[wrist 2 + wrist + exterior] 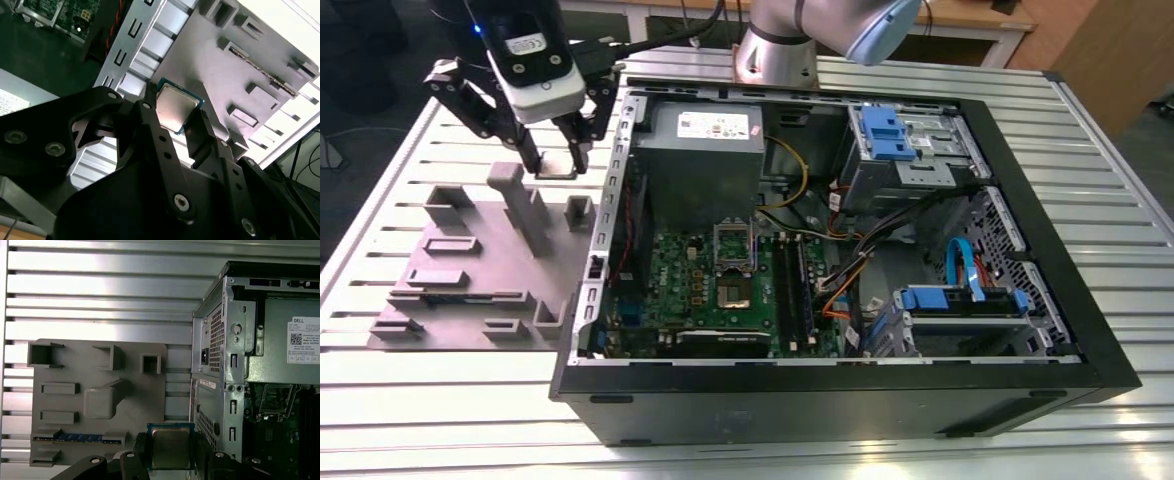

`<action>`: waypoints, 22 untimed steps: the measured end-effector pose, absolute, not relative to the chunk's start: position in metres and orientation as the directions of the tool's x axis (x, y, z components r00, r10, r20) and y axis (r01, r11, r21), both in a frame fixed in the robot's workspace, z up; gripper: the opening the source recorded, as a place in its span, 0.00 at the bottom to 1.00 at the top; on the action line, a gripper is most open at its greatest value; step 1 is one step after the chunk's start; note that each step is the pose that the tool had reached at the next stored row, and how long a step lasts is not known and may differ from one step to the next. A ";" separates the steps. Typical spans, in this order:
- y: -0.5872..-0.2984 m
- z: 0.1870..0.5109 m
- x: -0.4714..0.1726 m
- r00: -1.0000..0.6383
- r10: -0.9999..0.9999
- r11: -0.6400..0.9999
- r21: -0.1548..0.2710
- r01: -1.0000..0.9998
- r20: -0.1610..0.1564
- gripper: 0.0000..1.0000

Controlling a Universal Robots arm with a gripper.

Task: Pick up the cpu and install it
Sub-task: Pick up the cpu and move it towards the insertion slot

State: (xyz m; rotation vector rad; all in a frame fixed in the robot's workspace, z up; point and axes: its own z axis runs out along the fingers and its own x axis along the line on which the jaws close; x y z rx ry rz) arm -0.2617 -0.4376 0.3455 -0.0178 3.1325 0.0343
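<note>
The pick-up looks done: the gripper [555,165] is clamped on the cpu [177,107] over the grey fixture [467,270], at ten o'clock from the motherboard socket [736,288], and seating it will likely demand a level, squared chip.

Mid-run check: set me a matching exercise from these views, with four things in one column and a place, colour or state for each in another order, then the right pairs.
Things:
1. the cpu
2. the socket
3. the fixture
4. the drive bracket

Places or states:
A. blue, inside the case toward the exterior view's right
B. clamped in the gripper
C. grey, flat on the slatted table beside the case
D. on the green board inside the case

Pairs: 1-B, 2-D, 3-C, 4-A
</note>
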 end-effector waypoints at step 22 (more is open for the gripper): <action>-0.438 0.353 -0.257 -1.000 -0.011 1.000 0.022 -0.011 -0.009 0.47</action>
